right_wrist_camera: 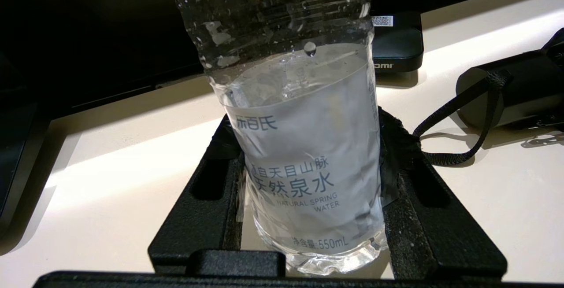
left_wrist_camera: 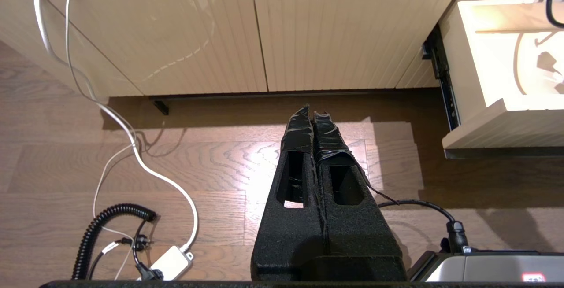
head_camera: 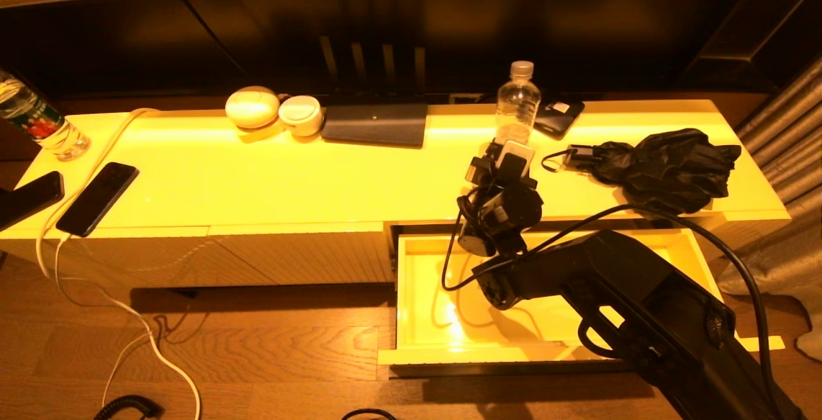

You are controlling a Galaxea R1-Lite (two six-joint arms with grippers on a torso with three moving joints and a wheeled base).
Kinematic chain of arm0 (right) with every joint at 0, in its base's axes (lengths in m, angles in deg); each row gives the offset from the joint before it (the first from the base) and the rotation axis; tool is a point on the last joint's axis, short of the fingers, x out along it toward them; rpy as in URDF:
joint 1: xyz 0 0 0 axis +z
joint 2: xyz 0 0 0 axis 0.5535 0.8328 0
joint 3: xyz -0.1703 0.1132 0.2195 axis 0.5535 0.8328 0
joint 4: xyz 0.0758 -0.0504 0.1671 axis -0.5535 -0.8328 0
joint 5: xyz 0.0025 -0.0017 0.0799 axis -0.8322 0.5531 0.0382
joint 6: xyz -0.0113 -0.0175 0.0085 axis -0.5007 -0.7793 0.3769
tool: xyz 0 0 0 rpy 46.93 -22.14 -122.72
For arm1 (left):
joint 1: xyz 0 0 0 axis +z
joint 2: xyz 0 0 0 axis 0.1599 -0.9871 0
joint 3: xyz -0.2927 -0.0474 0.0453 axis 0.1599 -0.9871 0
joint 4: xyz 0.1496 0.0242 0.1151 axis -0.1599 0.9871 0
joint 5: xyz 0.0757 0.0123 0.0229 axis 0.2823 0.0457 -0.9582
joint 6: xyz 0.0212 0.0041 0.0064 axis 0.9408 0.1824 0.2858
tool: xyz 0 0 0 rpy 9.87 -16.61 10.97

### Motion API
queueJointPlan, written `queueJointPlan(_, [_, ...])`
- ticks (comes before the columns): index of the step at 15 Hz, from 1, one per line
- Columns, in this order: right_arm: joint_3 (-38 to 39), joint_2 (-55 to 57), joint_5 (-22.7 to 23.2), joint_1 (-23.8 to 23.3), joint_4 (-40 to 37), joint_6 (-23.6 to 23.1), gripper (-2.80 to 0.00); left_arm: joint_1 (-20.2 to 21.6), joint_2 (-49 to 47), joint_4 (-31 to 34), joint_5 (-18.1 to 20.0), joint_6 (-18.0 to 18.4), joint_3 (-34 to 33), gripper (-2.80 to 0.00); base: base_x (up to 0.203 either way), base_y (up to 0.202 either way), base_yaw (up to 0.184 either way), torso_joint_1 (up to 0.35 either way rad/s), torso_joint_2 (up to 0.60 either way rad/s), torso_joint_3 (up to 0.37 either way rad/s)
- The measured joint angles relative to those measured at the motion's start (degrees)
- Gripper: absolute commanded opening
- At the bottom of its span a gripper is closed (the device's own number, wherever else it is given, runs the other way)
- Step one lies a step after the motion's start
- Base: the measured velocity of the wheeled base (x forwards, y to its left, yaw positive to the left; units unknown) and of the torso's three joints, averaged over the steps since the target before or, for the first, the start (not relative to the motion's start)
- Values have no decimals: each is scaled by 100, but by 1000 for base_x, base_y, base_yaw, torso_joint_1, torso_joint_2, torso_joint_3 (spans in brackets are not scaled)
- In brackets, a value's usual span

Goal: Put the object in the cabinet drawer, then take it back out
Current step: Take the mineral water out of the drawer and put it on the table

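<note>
A clear water bottle point(head_camera: 517, 102) with a white label stands upright on the cabinet top, near its back edge. My right gripper point(head_camera: 510, 150) reaches over the open cabinet drawer point(head_camera: 411, 291) and is shut on the bottle's lower body. In the right wrist view the bottle point(right_wrist_camera: 304, 156) fills the gap of the right gripper point(right_wrist_camera: 308, 125), both black fingers pressed to its sides. The drawer is pulled out at the right, its glossy inside bare. My left gripper point(left_wrist_camera: 313, 112) hangs shut over the wooden floor, left of the drawer point(left_wrist_camera: 502, 120).
A folded black umbrella point(head_camera: 668, 166) with a strap lies right of the bottle. A black box point(head_camera: 559, 118) sits behind it. A dark flat device point(head_camera: 376, 123), two white round things point(head_camera: 252, 106), phones point(head_camera: 97, 198) and another bottle point(head_camera: 38, 121) lie further left. Cables point(head_camera: 148, 336) trail on the floor.
</note>
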Motion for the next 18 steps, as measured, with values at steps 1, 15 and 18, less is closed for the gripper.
queueJointPlan(1, [21, -26, -18, 0, -9, 1, -280, 0, 0, 1, 1, -1, 0, -280, 0, 0, 0, 0, 0, 0])
queueJointPlan(15, [160, -260, -168, -5, -20, 21, 0, 0, 0, 0, 0, 0, 0, -280, 0, 0, 0, 0, 0, 0])
queueJointPlan(18, [273, -361, -193, -16, -20, 26, 0, 0, 0, 0, 1, 0, 0, -280, 0, 0, 0, 0, 0, 0])
